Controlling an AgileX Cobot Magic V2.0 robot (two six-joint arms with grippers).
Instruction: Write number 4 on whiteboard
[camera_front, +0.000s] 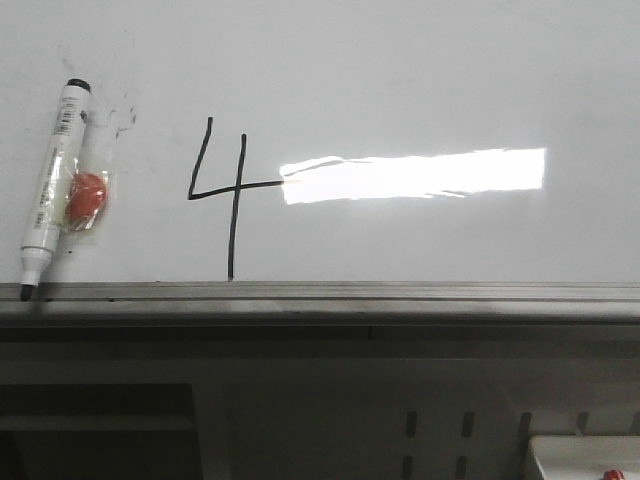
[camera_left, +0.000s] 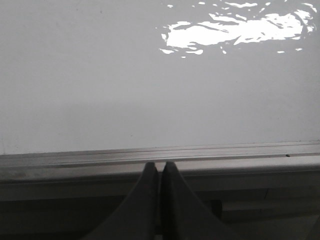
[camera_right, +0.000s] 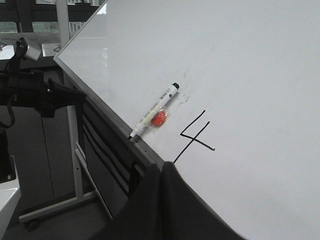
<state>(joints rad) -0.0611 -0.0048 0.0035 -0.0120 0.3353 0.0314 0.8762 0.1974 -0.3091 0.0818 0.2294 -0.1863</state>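
Observation:
A thin black open-top number 4 stands drawn on the whiteboard, its long stroke reaching down to the grey ledge. It also shows in the right wrist view. A white marker with a black cap leans on the board at the left, its tip on the ledge, beside a red magnet. My left gripper is shut and empty, its tips at the ledge. My right gripper is shut and empty, just below the 4's stem. Neither gripper shows in the front view.
A bright rectangular glare lies right of the 4. Faint black smudges mark the board near the marker's cap. The left arm and the board's stand show in the right wrist view.

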